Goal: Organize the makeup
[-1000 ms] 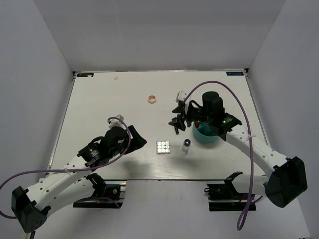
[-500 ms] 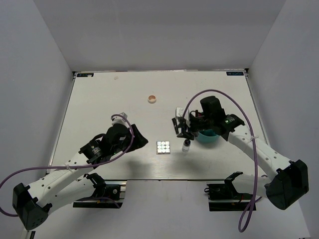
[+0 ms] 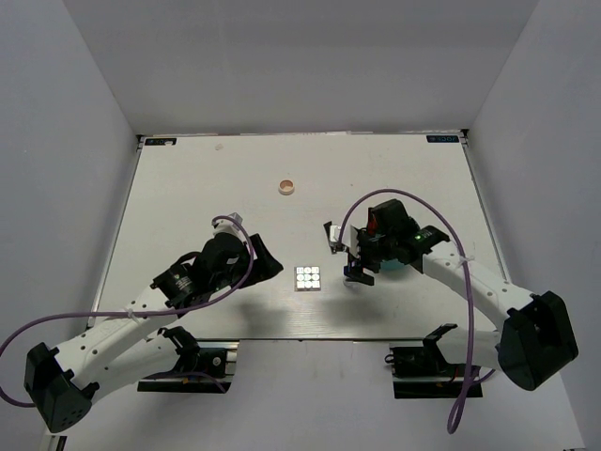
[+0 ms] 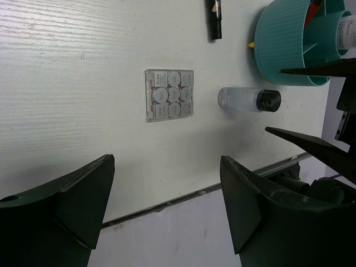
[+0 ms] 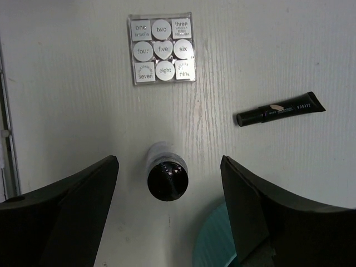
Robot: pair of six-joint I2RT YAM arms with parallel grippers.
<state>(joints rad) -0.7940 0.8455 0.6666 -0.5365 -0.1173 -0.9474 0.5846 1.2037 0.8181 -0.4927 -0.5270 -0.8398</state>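
Observation:
My right gripper (image 5: 168, 166) is open and straddles the upright clear vial (image 5: 166, 177) with the dark shiny cap, touching neither side. The square palette (image 5: 162, 48) with white pans lies beyond it, and the black tube (image 5: 281, 109) lies to the right. My left gripper (image 4: 167, 167) is open and empty, hovering near the palette (image 4: 169, 94). In the top view my left gripper (image 3: 266, 265) is left of the palette (image 3: 307, 278) and my right gripper (image 3: 355, 270) is right of it. The round peach compact (image 3: 286, 187) sits farther back. A white bottle (image 4: 347, 30) and a red pencil (image 4: 314, 6) stand in the tub.
The teal round divided tub (image 4: 289, 44) stands just right of the vial (image 4: 245, 99), its rim (image 5: 214, 245) close under my right gripper. The table's near edge (image 4: 183, 197) runs just below my left gripper.
My right gripper has come down and toward the near edge, from beside the tub to over the vial. My left gripper has edged slightly right toward the palette.

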